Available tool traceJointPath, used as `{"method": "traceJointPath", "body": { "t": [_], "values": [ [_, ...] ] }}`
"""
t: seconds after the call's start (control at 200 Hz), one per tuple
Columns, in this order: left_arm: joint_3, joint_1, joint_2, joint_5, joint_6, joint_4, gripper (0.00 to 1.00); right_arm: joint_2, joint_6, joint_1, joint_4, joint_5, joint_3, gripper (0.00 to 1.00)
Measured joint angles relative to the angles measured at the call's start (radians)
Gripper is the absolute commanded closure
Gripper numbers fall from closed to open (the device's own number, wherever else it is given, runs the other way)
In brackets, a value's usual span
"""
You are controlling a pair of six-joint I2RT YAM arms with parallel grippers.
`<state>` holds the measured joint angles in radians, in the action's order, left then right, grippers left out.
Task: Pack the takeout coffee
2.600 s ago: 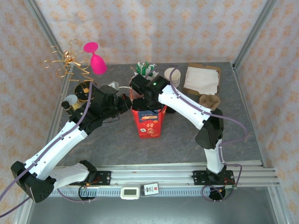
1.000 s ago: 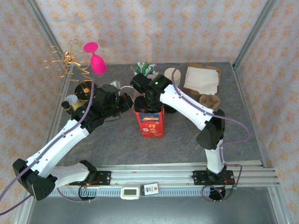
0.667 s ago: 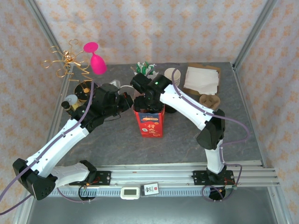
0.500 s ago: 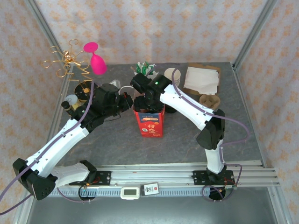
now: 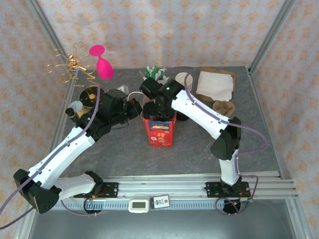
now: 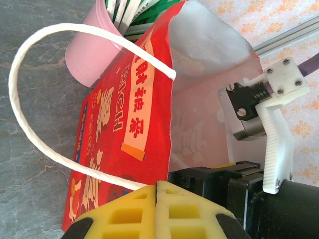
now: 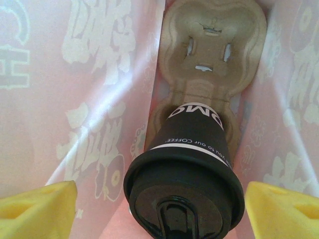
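- Plainly, the red paper bag (image 5: 160,132) is standing upright mid-table, with the left gripper (image 6: 156,211) pinching its rim between closed pads. If that pinch is tugging sideways, the bag risks tipping.
- The right gripper (image 7: 160,206) is hanging wide open inside the bag and gripping nothing. If it is drawn out crookedly, a pad risks catching the paper wall.
- The pulp cup carrier (image 7: 212,45) is lying on the bag's floor, and a knock could be shifting it.
- The takeout coffee (image 7: 192,137) is sitting in the carrier's near socket, between the open pads. A brush against its lid could be toppling it.
- The white handle (image 6: 14,92) is looping loose, likely to snag.
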<state>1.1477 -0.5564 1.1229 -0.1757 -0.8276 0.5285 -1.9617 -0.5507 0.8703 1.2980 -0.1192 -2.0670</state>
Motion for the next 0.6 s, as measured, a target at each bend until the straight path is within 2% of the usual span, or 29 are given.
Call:
{"method": "traceJointPath", "body": {
  "t": [0.601],
  "values": [
    [0.017, 0.000, 0.010, 0.000, 0.011, 0.006, 1.00, 0.027, -0.011, -0.001, 0.000, -0.001, 0.000, 0.16]
  ]
}}
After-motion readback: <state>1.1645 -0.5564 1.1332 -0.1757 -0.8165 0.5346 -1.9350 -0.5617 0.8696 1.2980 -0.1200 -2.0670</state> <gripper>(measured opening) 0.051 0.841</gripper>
